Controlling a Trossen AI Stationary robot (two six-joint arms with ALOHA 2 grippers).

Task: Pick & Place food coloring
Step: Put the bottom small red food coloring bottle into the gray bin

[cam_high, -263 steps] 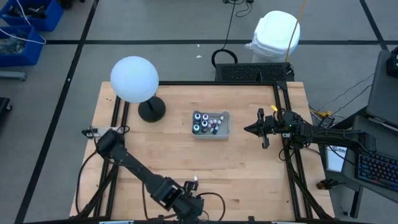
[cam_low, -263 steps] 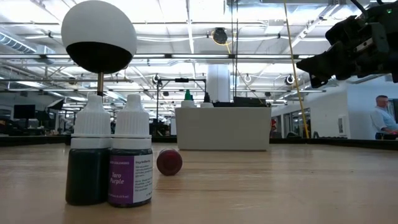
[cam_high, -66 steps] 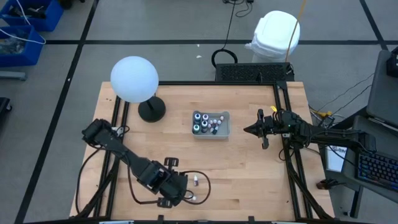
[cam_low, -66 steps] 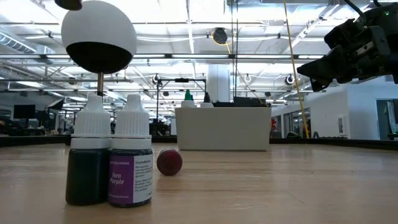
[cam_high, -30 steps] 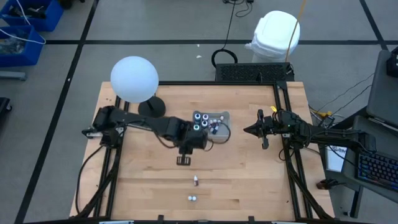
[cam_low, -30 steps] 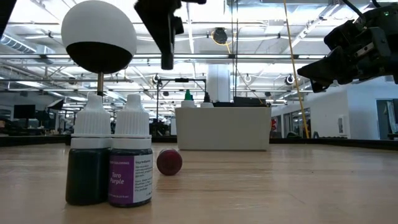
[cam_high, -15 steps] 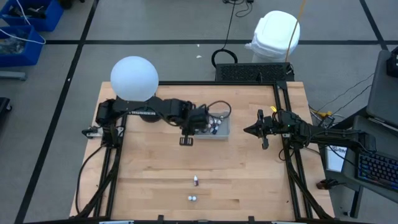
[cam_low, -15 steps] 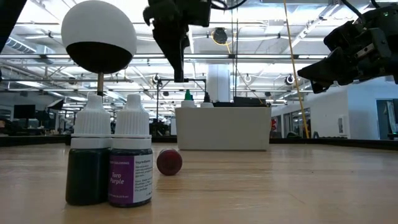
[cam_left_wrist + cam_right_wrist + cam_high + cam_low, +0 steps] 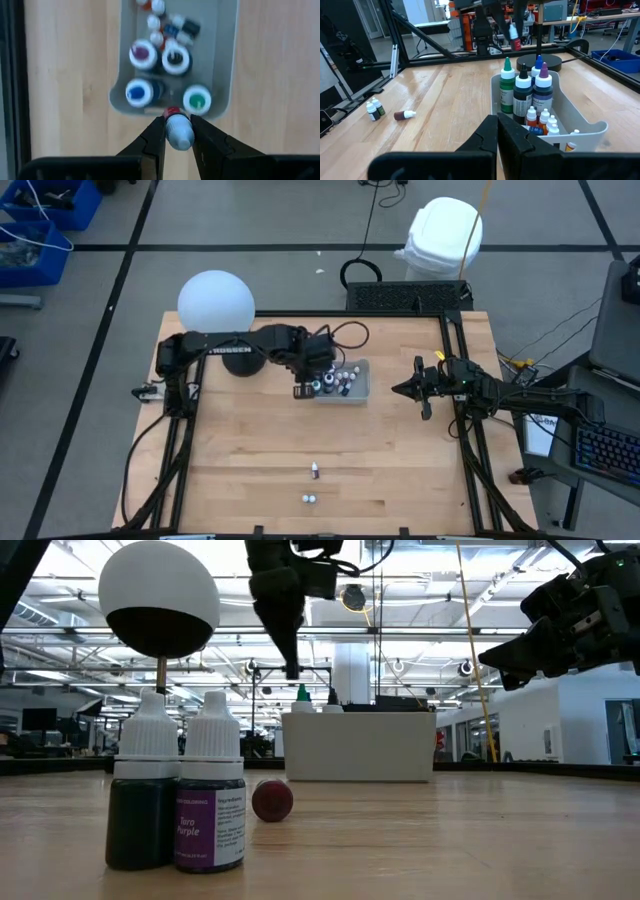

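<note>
My left gripper [image 9: 177,122] hangs above the near left corner of the grey tray [image 9: 361,388], shut on a small red food coloring bottle [image 9: 179,133] with a white cap. In the tray stand bigger bottles with purple [image 9: 143,53], black, blue and green tops, with several tiny vials [image 9: 156,22] beside them. On the table near the near edge, a green bottle [image 9: 140,802] and a purple one [image 9: 211,802] stand upright, and a red bottle [image 9: 272,800] lies on its side behind them. My right gripper [image 9: 498,131] waits shut, to the right of the tray. My left gripper pinches the small bottle between its two fingers at the white cap end [image 9: 178,140], coming from above and pointing down. The bottle is lifted clear, its red body [image 9: 516,45] sticking out below the fingertips over the tray's edge.
A white globe lamp on a black base [image 9: 243,357] stands left of the tray, close behind my left arm. Black frame rails [image 9: 458,430] run along the table's left and right sides. Bare wood lies between the tray and the bottles near the near edge.
My left gripper, still shut on the small bottle, has moved from near the table's near edge toward the far edge and now hangs over the tray's near left corner. The bottles on the table and my right arm have kept still.
</note>
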